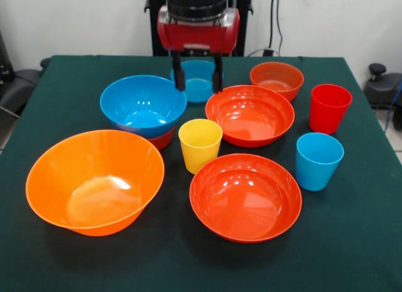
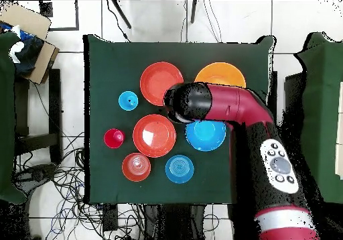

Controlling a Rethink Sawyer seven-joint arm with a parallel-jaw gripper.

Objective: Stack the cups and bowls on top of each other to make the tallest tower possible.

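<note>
My gripper [image 1: 198, 85] hangs open and empty high over the table's middle, and its fingers [image 1: 179, 78] overlap the small blue bowl [image 1: 200, 85] behind them. The large blue bowl [image 1: 143, 103] rests on a small red-orange bowl [image 1: 163, 140]. The yellow cup [image 1: 200, 144] stands between the two wide red-orange bowls [image 1: 250, 115] [image 1: 245, 196]. The huge orange bowl [image 1: 94, 182] sits front left. Another small red-orange bowl [image 1: 276, 80], the red cup [image 1: 329, 108] and the light blue cup [image 1: 318, 160] stand on the right. In the overhead view the arm's head [image 2: 187, 103] hides the yellow cup.
Everything stands on a dark green tablecloth [image 1: 352, 242]. From overhead, cardboard boxes [image 2: 30, 33] and cables [image 2: 53, 177] lie on the floor beside the table. The red arm [image 2: 268, 150] reaches in from the bottom right over the large blue bowl [image 2: 206, 137].
</note>
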